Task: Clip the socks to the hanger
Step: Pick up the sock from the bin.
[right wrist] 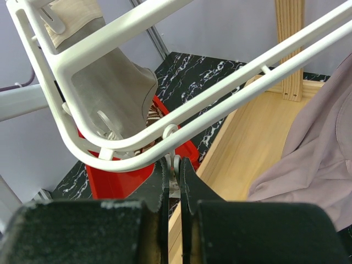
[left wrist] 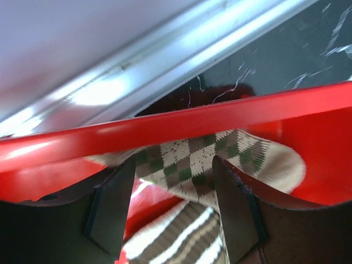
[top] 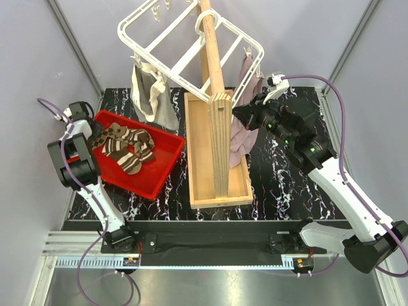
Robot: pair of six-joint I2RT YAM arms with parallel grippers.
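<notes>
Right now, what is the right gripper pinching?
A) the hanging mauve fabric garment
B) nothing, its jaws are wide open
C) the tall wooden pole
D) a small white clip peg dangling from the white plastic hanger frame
D: the right wrist view shows the right gripper closed on a small white clip peg under the white plastic hanger frame, with the mauve garment off to the side.

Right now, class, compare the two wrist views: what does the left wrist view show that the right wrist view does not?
Left only: the left hand, open around a checkered sock. Right only: the right hand shut on a white peg of the hanger, plus a hanging mauve garment and wooden pole. Both: the red tray and black table.
</notes>
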